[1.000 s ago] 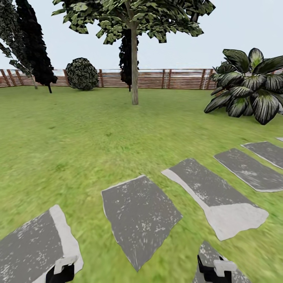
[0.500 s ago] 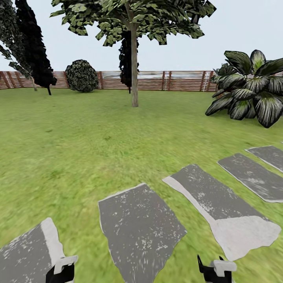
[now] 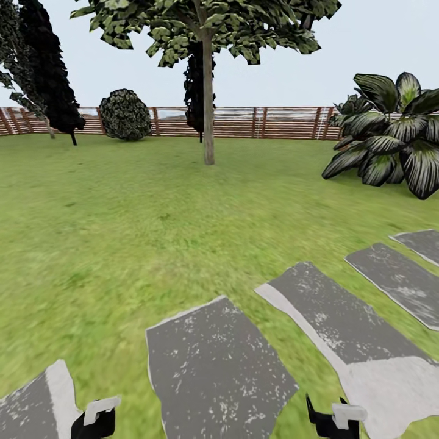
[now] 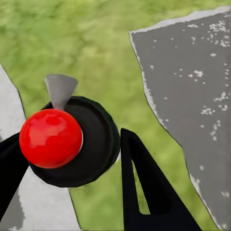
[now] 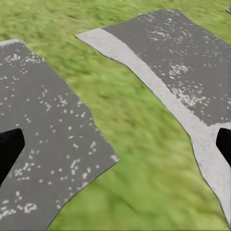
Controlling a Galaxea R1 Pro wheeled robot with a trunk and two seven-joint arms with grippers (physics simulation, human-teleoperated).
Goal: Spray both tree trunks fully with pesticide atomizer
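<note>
One pale-trunked tree with a blocky green canopy stands far ahead on the lawn; its trunk [image 3: 208, 103] rises bare and thin near the fence. The pesticide atomizer [image 4: 89, 144], dark-bodied with a round red top [image 4: 50, 138], sits between the black fingers of my left gripper [image 4: 67, 144], which is shut on it. That left gripper [image 3: 94, 422] pokes in at the head view's lower edge. My right gripper [image 5: 118, 139] hangs open over grass and stone, its fingertips wide apart, and shows low in the head view [image 3: 334, 421].
Flat grey stepping stones [image 3: 213, 372] cross the grass just ahead of me. A reddish slat fence [image 3: 244, 122] rings the lawn [image 3: 122, 207]. A striped broad-leaved plant [image 3: 390, 134] stands at the right, with near-black narrow trees [image 3: 49, 67] and a round bush [image 3: 125, 114] at the left.
The whole head view has shifted: the stepping stones slid down toward the lower edge and the tree looms slightly nearer, so the camera has moved forward. Both grippers keep their pose.
</note>
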